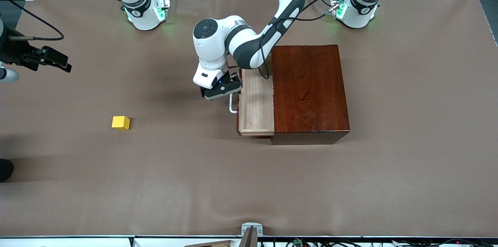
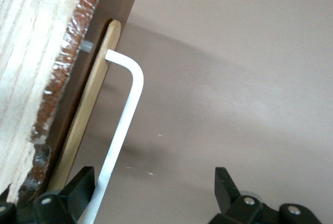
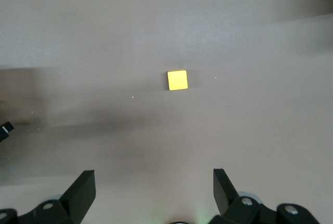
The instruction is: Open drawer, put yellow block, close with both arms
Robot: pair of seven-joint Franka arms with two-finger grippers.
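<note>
Brown paper covers your whole table, so the few things on it stand out. Your glossy dark red-brown wooden box sits toward the left arm's end, with its pale-wood drawer already partly drawn out toward the right arm's end, bare inside.

Your left gripper hangs at the white U-shaped bar handle on the drawer's dark front. In the left wrist view the fingers stand apart with the bar just beside one of them, not pinched, so the gripper is open. It sits there, I judge, because the pull is still going on.

Your small yellow cube lies on the paper well apart from the box, toward the right arm's end and a little nearer the front camera than the handle.

Your right gripper is up over the table's edge at that end, and the right wrist view looks down on the cube between wide-spread fingers, holding nothing. You have it poised for the descent onto the block; the placing and the two-arm closing are not yet done.
</note>
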